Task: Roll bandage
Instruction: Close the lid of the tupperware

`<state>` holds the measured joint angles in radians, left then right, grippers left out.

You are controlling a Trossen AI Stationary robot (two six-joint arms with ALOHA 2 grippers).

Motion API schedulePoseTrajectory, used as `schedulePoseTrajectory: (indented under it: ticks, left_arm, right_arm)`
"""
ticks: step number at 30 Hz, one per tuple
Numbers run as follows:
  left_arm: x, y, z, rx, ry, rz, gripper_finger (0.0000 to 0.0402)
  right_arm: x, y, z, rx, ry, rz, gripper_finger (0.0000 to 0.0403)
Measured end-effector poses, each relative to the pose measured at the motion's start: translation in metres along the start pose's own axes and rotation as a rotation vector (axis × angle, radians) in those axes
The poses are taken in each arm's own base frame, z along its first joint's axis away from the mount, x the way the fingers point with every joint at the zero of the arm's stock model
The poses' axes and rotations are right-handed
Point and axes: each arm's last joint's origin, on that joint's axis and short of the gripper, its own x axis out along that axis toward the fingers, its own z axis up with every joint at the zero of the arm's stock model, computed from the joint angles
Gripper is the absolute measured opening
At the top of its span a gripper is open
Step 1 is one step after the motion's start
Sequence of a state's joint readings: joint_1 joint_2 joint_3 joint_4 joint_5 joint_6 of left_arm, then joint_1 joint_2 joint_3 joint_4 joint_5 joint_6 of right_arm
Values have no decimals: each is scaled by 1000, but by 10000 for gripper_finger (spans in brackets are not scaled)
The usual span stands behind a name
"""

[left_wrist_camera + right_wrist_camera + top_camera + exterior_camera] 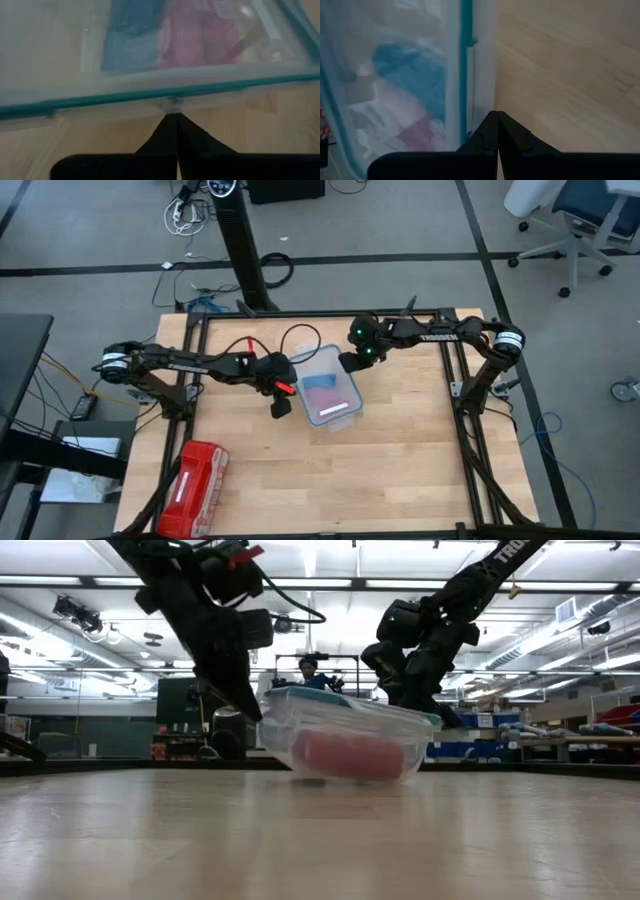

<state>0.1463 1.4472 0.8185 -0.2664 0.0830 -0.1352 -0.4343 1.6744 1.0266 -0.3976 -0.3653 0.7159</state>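
near the bench's back edge, clear lidded container (330, 395) holds the blue bandage (415, 70) w/ pink rolls (350, 753). left gripper (279, 408) & right gripper (347, 361) pressed together at opposite container sides, empty.

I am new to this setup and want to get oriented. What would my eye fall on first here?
First, the clear lidded container at the table's middle, with a blue bandage and pink rolls inside. The left gripper and right gripper, fingers shut, press at opposite edges of its teal-rimmed lid. A red plastic case lies at the near left corner.
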Motion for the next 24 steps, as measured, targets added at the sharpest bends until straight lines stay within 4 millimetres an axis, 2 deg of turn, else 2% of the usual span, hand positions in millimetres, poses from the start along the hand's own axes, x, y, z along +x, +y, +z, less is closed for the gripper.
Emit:
schedulePoseTrajectory:
  ticks: [8,12,15,18,21,24]
  left_arm:
    - [-12,-2,-3,-8,45,-30,0]
    - [-22,-6,14,21,-4,-41,0]
    - [-31,-8,30,98,-58,-25,0]
    - [-36,-6,39,149,-102,66,0]
    - [-39,3,46,133,-136,132,0]
    - [-39,17,48,98,-144,151,0]
  right_arm:
    - [-6,-1,-2,-27,9,-14,0]
    - [-16,1,-5,-44,12,-15,0]
    - [-29,6,-7,-77,-15,8,0]
    - [-47,15,-10,-142,-56,58,0]
    - [-63,27,-19,-219,-82,110,0]
    - [-71,39,-32,-272,-76,139,0]
